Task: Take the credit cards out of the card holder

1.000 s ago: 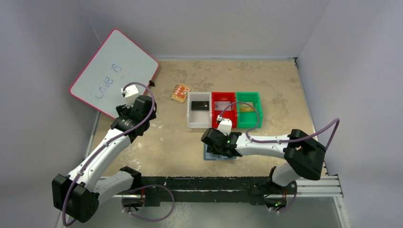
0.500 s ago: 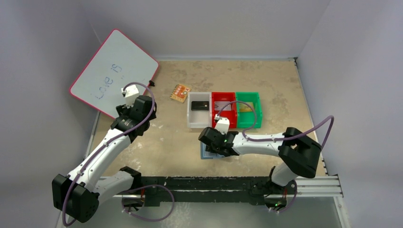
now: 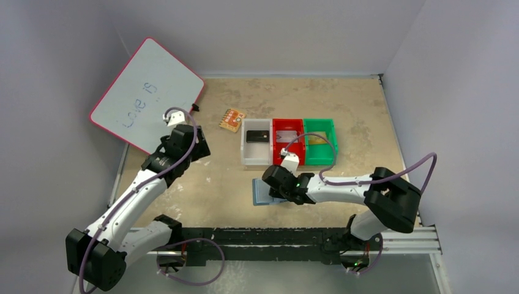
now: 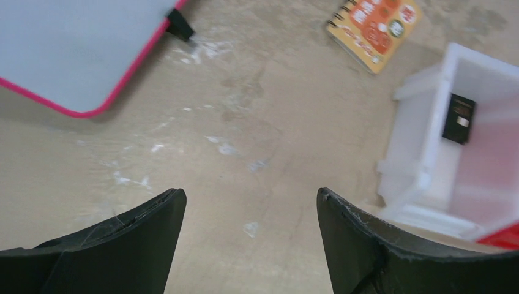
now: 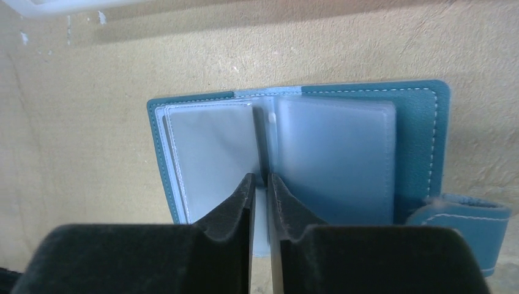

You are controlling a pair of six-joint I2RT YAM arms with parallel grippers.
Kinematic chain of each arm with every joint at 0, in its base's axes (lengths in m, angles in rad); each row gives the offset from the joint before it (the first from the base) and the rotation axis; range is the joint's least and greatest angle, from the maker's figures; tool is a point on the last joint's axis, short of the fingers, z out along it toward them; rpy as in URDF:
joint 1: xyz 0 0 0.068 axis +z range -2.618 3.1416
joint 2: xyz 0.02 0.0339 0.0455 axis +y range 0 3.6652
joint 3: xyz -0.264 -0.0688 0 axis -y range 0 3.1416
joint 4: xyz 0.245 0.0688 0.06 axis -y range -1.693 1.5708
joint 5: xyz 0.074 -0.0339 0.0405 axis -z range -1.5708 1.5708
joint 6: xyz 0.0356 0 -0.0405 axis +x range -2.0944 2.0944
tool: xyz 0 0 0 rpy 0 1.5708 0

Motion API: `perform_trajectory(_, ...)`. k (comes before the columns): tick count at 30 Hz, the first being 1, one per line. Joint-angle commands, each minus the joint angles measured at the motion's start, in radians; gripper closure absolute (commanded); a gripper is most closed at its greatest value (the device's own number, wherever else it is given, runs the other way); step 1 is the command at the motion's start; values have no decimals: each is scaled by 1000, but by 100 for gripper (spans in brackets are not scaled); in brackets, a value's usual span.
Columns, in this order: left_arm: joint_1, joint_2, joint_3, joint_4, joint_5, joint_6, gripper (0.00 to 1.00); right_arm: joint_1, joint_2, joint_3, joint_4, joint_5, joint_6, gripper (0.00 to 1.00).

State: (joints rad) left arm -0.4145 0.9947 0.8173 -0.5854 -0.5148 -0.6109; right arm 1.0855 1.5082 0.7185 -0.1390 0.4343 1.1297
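Seen from above, the card holder (image 3: 262, 196) is partly covered by the right claw (image 3: 275, 191). The white bin (image 4: 419, 119) is cut off by the left wrist picture's edge.

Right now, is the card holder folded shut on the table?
No, the card holder lies spread open, its clear inner pockets facing up.

Teal card holder (image 5: 419, 135), pale-blue inside — white bin (image 3: 257, 161), red bin (image 3: 287, 122), green bin (image 3: 318, 121) — orange patterned booklet (image 3: 232, 119).
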Motion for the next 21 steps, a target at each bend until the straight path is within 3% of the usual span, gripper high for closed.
perform_trajectory(1, -23, -34, -18, 127, 280, -56, 22, -17, -10, -85, 54, -99, -10, 87)
perform_trajectory(5, -200, 5, -2, 131, 234, -105, 23, -50, -51, -142, 142, -149, -23, 90)
perform_trajectory(8, -320, 46, -14, 150, 195, -145, 25, -76, -76, -186, 196, -187, -22, 99)
perform_trajectory(16, -498, 131, -88, 296, 197, -256, 28, -126, -109, -262, 239, -227, 9, 100)
perform_trajectory(21, -546, 166, -96, 309, 142, -307, 30, -127, -162, -269, 262, -226, -27, 94)
